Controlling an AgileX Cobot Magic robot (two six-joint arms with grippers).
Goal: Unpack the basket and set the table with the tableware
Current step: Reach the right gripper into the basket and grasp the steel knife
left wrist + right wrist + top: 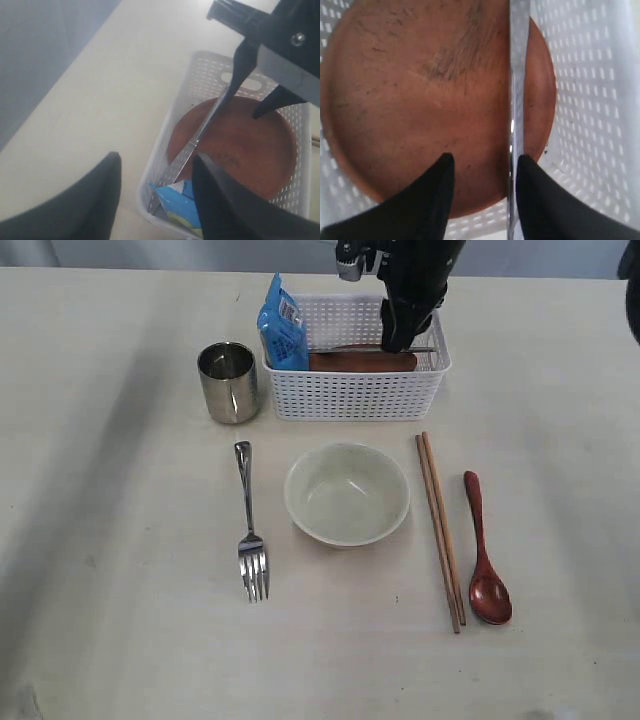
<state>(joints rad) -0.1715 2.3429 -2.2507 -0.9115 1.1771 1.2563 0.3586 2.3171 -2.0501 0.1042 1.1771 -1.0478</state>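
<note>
At the far middle of the table (100, 490), the right gripper (400, 340) reaches down into the white basket (350, 395), its fingers spread either side of the knife (519, 75). The knife lies across the brown plate (420, 100) on the basket floor, and a blue packet (282, 325) stands at the left end. The left gripper (157, 200) hovers by that end, fingers spread and empty; the mug (228, 382) stands just left of the basket, and nearer lie the fork (249, 530), bowl (347, 495), chopsticks (438, 530) and spoon (483, 550), left to right.

a dull grey-blue backdrop (200, 252) lies beyond the table (100, 590).
</note>
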